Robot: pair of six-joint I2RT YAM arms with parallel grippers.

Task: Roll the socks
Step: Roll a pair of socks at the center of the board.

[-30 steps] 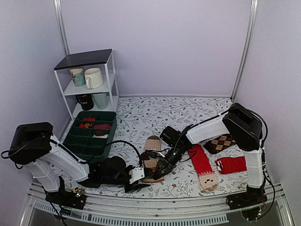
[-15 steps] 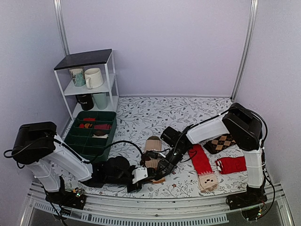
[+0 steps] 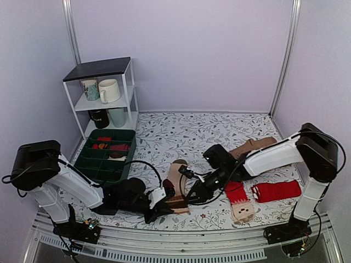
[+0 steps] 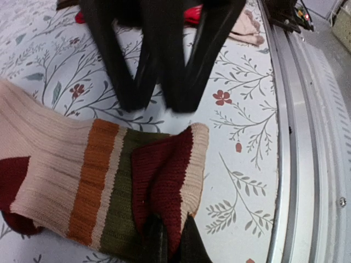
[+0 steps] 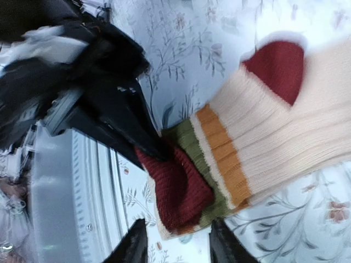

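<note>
Socks (image 4: 98, 175) of soft ribbed knit, beige with orange and green bands, are lying right of the green organizer (image 3: 103, 176); limp and light, they would probably unroll unless held at the folded maroon end. The left gripper (image 4: 169, 241) is pinching that fold; the right gripper (image 5: 176, 244) is hovering, jaws spread.

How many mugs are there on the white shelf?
4. On the middle level of the shelf: a patterned mug and a cream mug. On its bottom level: a black mug and a pale green mug. Others could be hidden behind them.
</note>
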